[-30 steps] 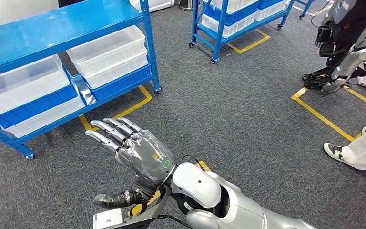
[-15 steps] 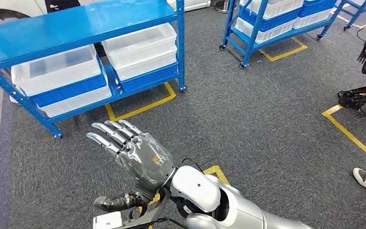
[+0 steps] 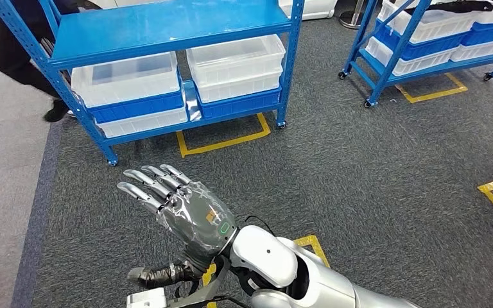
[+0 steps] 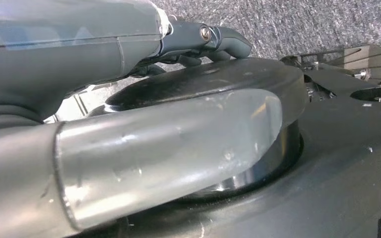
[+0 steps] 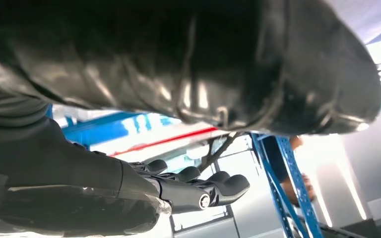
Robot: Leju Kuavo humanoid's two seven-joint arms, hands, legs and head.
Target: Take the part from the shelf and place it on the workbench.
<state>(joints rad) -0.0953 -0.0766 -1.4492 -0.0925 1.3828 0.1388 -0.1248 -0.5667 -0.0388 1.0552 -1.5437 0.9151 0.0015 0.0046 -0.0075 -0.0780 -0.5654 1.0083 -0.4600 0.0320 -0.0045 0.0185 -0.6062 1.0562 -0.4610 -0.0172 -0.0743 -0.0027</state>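
The blue shelf (image 3: 167, 29) stands ahead on the grey carpet, with clear bins (image 3: 128, 80) (image 3: 234, 58) on blue trays on its lower levels. I cannot make out a part in them from here. My right hand (image 3: 180, 212) is raised in front of me, back toward the camera, fingers stretched and spread, thumb out to the side, holding nothing. The right wrist view looks along the same hand (image 5: 178, 191) toward a blue shelf post (image 5: 283, 183). In the left wrist view my left hand (image 4: 129, 74) lies with thumb and fingers extended, a round black object between them.
A person in dark clothes (image 3: 13, 45) stands behind the shelf's left end. A second blue shelf on castors (image 3: 423, 38) is at the far right. Yellow tape outlines (image 3: 221, 142) mark the carpet. A paler floor strip (image 3: 6, 192) runs along the left.
The camera has turned: the shelf now sits nearer the middle and the other robot and the person in white have left the picture. My right hand keeps its raised, spread pose.
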